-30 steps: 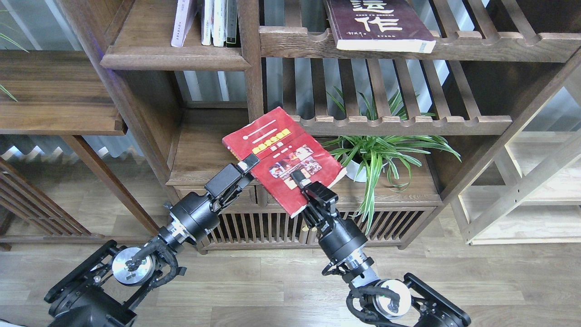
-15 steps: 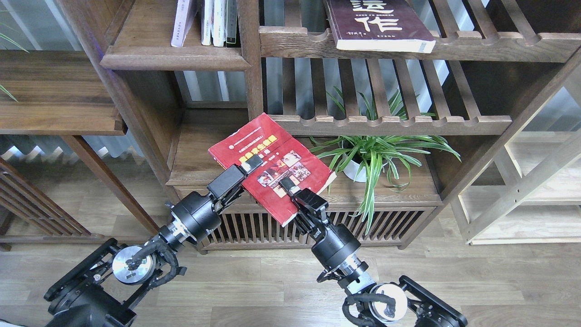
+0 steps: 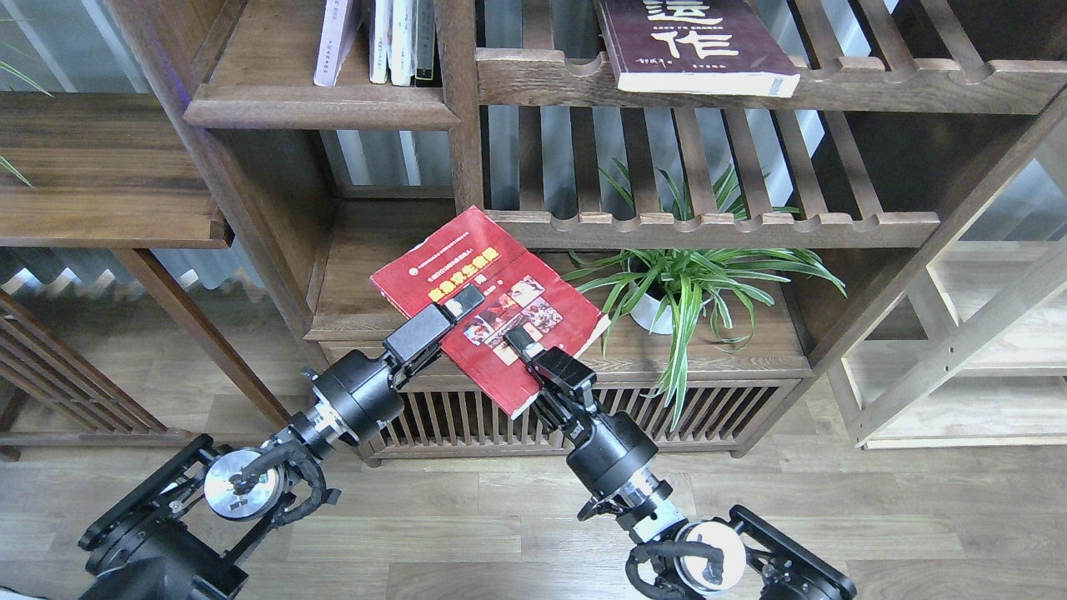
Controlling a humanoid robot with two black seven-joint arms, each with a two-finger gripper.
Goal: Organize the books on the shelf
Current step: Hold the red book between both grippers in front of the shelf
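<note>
Red book [image 3: 492,300]: cover up and tilted, photos and yellow title showing, held in the air in front of the low cabinet top [image 3: 367,283].
Left gripper [image 3: 454,310]: fingers open at the book's near-left edge.
Right gripper [image 3: 518,340]: fingers pinching the book's near edge, just beside the left one.
Maroon book [image 3: 696,42]: lying flat on the upper slatted rack [image 3: 875,83].
Pale lavender book [image 3: 336,42]: upright on the solid shelf [image 3: 321,107], beside slim white-spined books [image 3: 398,42].
Potted plant [image 3: 675,283]: right of the red book, apart from it.
</note>
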